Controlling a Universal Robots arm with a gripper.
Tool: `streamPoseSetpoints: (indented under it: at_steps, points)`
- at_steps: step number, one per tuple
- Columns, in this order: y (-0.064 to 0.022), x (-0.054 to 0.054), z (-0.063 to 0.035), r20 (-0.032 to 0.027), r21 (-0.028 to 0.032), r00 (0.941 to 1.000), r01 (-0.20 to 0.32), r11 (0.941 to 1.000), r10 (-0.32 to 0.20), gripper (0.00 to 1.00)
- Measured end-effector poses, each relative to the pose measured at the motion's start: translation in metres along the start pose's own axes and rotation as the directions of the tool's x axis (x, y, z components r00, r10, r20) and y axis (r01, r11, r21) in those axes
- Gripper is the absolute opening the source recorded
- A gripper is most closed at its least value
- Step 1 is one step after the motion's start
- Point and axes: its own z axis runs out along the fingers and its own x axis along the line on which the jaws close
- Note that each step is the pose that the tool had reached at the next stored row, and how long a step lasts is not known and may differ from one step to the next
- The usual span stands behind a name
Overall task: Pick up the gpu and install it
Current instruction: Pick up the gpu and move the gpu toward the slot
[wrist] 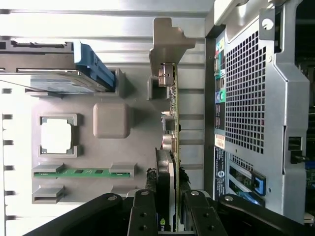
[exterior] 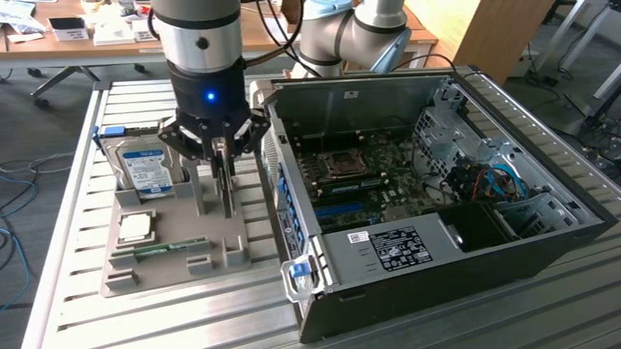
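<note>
The gpu (exterior: 227, 190) is a thin dark card held on edge above the grey holder tray (exterior: 179, 218) on the table. In the wrist view the gpu (wrist: 173, 110) appears edge-on, its silver-grey bracket (wrist: 167, 39) at the far end. My gripper (exterior: 221, 154) hangs straight down over the card. Its black fingers (wrist: 145, 214) sit tight on either side of the card, so the gripper (wrist: 170, 219) is shut on the gpu. The card's lower edge hangs clear above the tray.
The tray holds a silver hard drive (exterior: 145, 171) with a blue-white label, a square processor (exterior: 136, 227) and a green memory stick (exterior: 165, 248). The open computer case (exterior: 437, 240) lies close on the exterior view's right, its motherboard (exterior: 359, 182) exposed.
</note>
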Motion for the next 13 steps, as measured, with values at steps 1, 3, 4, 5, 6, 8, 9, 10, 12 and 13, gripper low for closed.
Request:
streamPoseSetpoints:
  at_steps: [1, 3, 4, 5, 6, 8, 9, 10, 12, 13]
  points:
    - [0.0001, 0.0, -0.0027, 0.0, 0.0, 1.0, 0.0, 1.0, 0.0, 0.27]
    - [0.0004, 0.0, -0.0079, 0.0, 0.0, 1.0, 0.0, 1.0, 0.0, 0.27]
    - [0.0004, 0.0, -0.0103, 0.0, 0.0, 1.0, 0.0, 1.0, 0.0, 0.27]
    - [0.0006, 0.0, -0.0128, 0.0, 0.0, 1.0, 0.0, 1.0, 0.0, 0.27]
    - [0.0007, 0.0, -0.0155, -0.0001, 0.0, 1.0, 0.0, 1.0, 0.0, 0.27]
    - [0.0009, 0.0, -0.0203, 0.0, 0.0, 1.0, 0.0, 1.0, 0.0, 0.27]
    - [0.001, 0.0, -0.0227, -0.0001, 0.0, 1.0, 0.0, 1.0, 0.0, 0.27]
    - [0.0011, -0.001, -0.0249, 0.0, -0.0001, 1.0, 0.0, 1.0, 0.0, 0.27]
    - [0.0013, -0.001, -0.029, 0.0, 0.0, 1.0, 0.0, 1.0, 0.0, 0.27]
    - [0.0013, -0.001, -0.0308, 0.0, 0.0, 1.0, 0.0, 1.0, 0.0, 0.27]
